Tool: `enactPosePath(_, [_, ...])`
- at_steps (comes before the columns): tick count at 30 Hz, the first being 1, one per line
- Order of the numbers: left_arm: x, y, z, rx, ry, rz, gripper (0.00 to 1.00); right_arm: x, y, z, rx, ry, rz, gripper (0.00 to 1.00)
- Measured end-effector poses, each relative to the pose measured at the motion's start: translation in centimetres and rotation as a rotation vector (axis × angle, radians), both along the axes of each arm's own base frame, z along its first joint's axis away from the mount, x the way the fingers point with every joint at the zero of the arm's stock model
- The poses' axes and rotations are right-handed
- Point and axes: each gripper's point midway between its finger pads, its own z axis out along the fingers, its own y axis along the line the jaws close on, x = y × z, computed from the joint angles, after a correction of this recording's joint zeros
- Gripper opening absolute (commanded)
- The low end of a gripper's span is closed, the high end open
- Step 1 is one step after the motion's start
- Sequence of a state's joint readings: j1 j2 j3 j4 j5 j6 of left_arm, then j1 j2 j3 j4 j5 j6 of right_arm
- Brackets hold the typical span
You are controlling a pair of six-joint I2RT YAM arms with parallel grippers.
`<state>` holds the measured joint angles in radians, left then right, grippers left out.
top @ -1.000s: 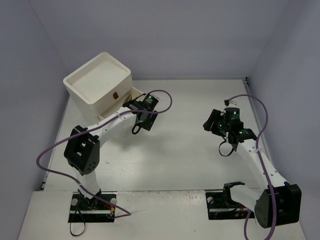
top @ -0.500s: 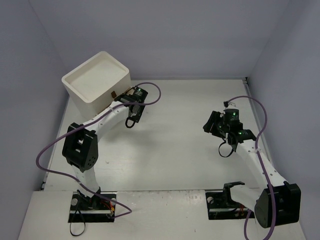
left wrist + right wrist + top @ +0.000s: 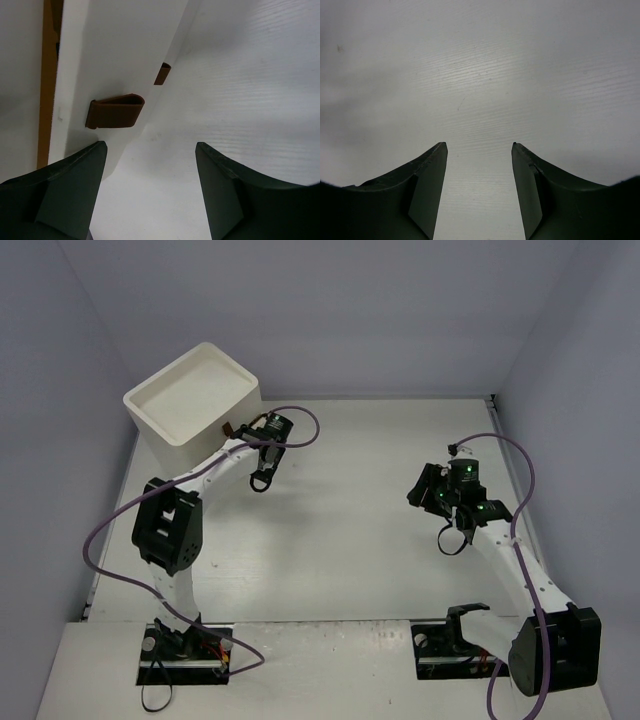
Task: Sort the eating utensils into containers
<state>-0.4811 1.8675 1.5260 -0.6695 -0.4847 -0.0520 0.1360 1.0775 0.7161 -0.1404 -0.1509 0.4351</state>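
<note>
The white boxy cabinet (image 3: 195, 405) stands at the table's back left with one drawer still slightly open. My left gripper (image 3: 244, 433) is open and empty right in front of its drawer face. In the left wrist view the drawer face (image 3: 125, 45) carries one dark brown handle (image 3: 115, 111) just beyond my left fingertip, and a second handle (image 3: 162, 73) farther on. The left gripper (image 3: 150, 145) touches neither. My right gripper (image 3: 424, 485) hovers open and empty over bare table at the right, and the right wrist view shows it (image 3: 479, 145) the same way. No utensils are in view.
Grey walls close in the white table (image 3: 350, 540) on the left, back and right. An orange-brown strip (image 3: 47, 75) runs along the cabinet's edge in the left wrist view. Purple cables loop off both arms.
A drawer that stuck out of the cabinet a second ago is now pushed most of the way in. My left gripper moved left towards the cabinet, which shifted slightly left. The right arm has not moved.
</note>
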Motion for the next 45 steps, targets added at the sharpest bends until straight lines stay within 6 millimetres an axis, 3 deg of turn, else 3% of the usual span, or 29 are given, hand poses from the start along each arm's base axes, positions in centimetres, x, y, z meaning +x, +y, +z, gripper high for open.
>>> enactPosePath(4, [0.6, 1.3, -0.8, 0.038, 0.009, 0.025, 0.69, -0.2, -0.1, -0.4, -0.001, 0.011, 0.000, 0.53])
enactPosePath(13, [1.6, 2.2, 0.0, 0.087, -0.040, 0.036, 0.70, -0.3, -0.1, -0.4, -0.007, 0.007, 0.007, 0.60])
enactPosePath(26, [2.0, 2.3, 1.0, 0.073, -0.079, 0.021, 0.70, -0.9, -0.2, 1.3, -0.005, -0.042, 0.015, 0.72])
enactPosePath(31, [1.3, 1.9, 2.5, 0.003, -0.106, -0.002, 0.70, -1.2, 0.2, 3.7, 0.016, -0.083, 0.034, 0.75])
enactPosePath(35, [-0.5, 0.8, 5.9, -0.118, -0.159, -0.033, 0.70, -1.0, 0.5, 7.2, 0.034, -0.158, 0.047, 0.80])
enactPosePath(39, [-3.5, 0.0, 11.5, -0.261, -0.261, -0.061, 0.74, -0.9, 0.3, 11.5, 0.028, -0.253, 0.049, 0.83])
enactPosePath(41, [-5.7, 0.6, 15.2, -0.329, -0.343, -0.071, 0.76, -1.0, -0.1, 13.4, 0.007, -0.291, 0.044, 0.86])
enactPosePath(45, [-11.4, 3.6, 21.7, -0.419, -0.519, -0.068, 0.78, -1.5, -1.3, 16.5, -0.056, -0.371, 0.026, 0.99])
